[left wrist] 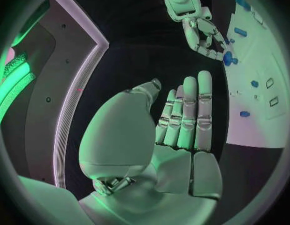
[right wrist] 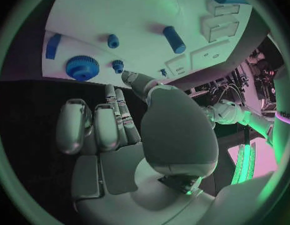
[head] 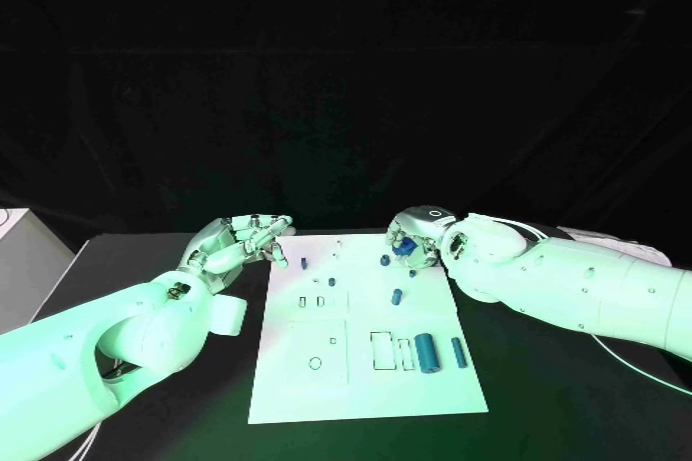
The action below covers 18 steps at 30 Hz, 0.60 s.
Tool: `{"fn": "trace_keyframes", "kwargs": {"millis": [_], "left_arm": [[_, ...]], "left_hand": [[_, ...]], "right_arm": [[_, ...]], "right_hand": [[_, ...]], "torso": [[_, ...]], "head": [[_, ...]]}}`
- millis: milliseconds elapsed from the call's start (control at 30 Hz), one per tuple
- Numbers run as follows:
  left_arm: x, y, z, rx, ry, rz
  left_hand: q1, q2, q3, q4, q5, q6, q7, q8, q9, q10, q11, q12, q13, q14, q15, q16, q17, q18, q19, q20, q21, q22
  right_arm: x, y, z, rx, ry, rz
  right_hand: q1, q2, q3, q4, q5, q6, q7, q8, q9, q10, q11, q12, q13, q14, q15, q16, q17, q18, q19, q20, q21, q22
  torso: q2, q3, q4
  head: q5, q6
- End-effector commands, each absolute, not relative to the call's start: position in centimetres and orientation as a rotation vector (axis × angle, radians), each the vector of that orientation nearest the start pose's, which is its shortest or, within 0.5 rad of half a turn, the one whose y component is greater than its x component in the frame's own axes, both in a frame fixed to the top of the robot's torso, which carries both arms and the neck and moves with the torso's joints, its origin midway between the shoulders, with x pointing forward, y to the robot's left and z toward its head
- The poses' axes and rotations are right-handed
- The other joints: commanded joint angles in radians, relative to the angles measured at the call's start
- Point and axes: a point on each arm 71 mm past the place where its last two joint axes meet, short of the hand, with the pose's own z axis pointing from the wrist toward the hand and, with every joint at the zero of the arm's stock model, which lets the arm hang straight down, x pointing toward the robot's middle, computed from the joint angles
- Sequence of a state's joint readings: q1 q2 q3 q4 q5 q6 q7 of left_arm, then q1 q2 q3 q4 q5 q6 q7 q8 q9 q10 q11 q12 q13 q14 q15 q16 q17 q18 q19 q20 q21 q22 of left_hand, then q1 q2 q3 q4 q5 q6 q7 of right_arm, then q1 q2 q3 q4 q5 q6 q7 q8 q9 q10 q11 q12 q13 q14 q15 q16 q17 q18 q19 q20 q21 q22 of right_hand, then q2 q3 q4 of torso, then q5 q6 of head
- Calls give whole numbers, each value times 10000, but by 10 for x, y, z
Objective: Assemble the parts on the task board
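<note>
Head view: the task board (head: 368, 381) lies mid-table with blue parts (head: 428, 352) on it; the left hand (head: 238, 243) hovers at its far left corner, the right hand (head: 427, 236) at its far right edge.
Left wrist view: left hand (left wrist: 182, 120) released, fingers straight, grasping nothing.
Right wrist view: right hand (right wrist: 114, 130) grasps nothing, near a blue gear (right wrist: 82, 67) on the board.

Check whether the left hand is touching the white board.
Apart. The left wrist view shows a strip of black table between the left hand's straight fingers and the board's edge.
</note>
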<state>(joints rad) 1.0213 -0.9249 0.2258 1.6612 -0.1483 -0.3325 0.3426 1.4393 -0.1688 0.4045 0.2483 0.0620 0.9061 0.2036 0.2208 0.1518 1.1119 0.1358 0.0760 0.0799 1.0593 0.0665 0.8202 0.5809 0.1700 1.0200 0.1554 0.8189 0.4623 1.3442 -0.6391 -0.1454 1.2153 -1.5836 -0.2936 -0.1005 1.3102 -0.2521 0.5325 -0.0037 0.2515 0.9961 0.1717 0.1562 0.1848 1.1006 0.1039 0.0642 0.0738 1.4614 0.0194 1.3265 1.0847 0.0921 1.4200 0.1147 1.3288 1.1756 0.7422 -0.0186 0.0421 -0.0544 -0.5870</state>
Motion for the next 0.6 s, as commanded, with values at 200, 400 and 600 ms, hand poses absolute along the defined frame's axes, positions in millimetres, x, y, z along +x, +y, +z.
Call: {"fn": "trace_keyframes", "kwargs": {"millis": [200,400,600], "left_arm": [[466,213,-149,-10331,13584,-16411],[466,213,-148,-10282,13610,-16437],[465,213,-147,-10214,13614,-16462]], "left_hand": [[-98,-42,69,-18,-35,-26,-16,35,15,-35,19,-66,11,-66,-19,64,14,122,-53,3,98,36],[-102,-42,70,-17,-35,-27,-18,34,15,-40,18,-68,10,-71,-18,67,15,122,-58,4,108,43],[-113,-39,74,-15,-34,-34,-20,33,17,-60,20,-74,7,-88,-16,74,17,122,-75,6,141,64]], "right_arm": [[555,-180,-163,-3653,16051,3626],[558,-178,-163,-3626,16104,3569],[560,-177,-164,-3616,16156,3497]], "right_hand": [[16,19,-10,93,109,20,-64,-13,46,163,-5,23,34,363,-50,207,141,-236,206,-10,285,423],[18,51,20,119,144,61,-62,10,68,175,-4,12,38,359,-49,244,153,-234,215,-12,292,425],[21,81,52,140,157,126,-50,46,94,186,1,6,40,354,-46,273,161,-237,225,-11,306,442]], "torso": [[163,-11,44],[236,-26,50],[310,-36,62]], "head": [[-53,36],[-68,63],[-81,81]]}}
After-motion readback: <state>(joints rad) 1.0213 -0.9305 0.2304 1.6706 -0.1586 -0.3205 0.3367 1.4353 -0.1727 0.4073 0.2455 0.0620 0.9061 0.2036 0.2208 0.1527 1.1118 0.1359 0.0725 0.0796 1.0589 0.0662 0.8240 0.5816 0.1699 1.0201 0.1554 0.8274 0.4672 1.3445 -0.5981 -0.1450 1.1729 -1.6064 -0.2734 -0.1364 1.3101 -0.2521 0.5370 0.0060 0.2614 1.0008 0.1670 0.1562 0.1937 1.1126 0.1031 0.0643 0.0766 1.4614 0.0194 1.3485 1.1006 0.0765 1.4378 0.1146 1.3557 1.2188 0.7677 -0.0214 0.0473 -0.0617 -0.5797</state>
